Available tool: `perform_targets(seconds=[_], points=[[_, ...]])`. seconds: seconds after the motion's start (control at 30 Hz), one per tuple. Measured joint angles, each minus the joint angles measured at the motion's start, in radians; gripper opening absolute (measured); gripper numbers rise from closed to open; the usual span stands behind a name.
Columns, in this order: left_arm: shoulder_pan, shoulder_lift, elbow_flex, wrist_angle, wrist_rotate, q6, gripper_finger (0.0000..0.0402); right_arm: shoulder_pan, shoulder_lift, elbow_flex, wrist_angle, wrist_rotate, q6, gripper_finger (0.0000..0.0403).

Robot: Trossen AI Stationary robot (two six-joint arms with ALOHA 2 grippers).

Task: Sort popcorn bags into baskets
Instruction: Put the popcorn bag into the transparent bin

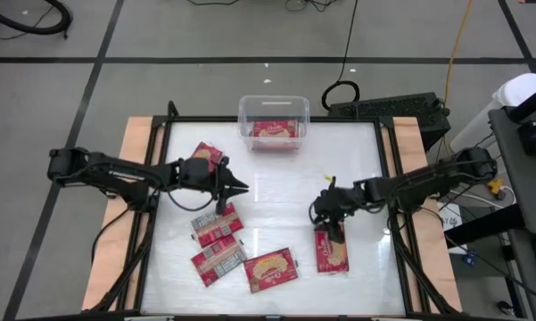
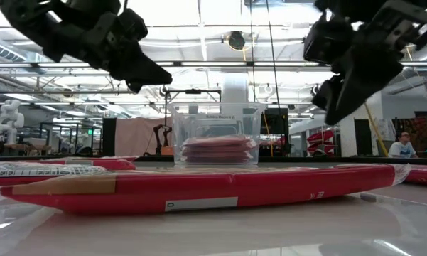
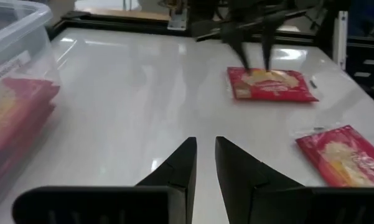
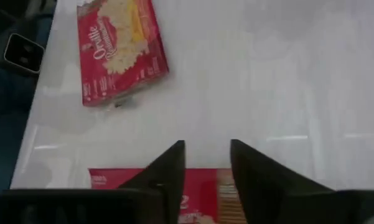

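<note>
Landmark: clear plastic bin [image 1: 274, 123] at the table's far edge, centre.

High view: bin holds red popcorn bags [image 1: 273, 130], picture face up. Five more bags lie loose on the white table [image 1: 276, 196], all nearer the camera side than the bin. One bag [image 1: 206, 157] is left of the bin, partly under the left arm. Two label-up bags [image 1: 217, 226] [image 1: 218, 260] and one picture-up bag [image 1: 272, 269] sit further out on the left. Another bag [image 1: 333, 251] lies right of the bin's line, under the right gripper [image 1: 331, 220].

Left gripper [image 1: 241, 188]: between bin and loose bags, holding nothing. Left wrist view shows its fingers [image 3: 179, 171] nearly together with a thin gap.

Right wrist view: fingers [image 4: 168, 167] apart, empty, the bag's edge just below them; contact cannot be told.

Low and left wrist views show the bags stacked inside the bin [image 2: 219, 149]; low view alone shows a seated person [image 2: 402, 144] in the room behind.
</note>
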Motion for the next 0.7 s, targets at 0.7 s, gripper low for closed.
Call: perform_targets(seconds=[0.7], points=[[-0.105,0.009,-0.025,0.031,-0.104,-0.034,0.0063,-0.173,0.232,-0.002,0.007,-0.239,-0.212,0.0227]])
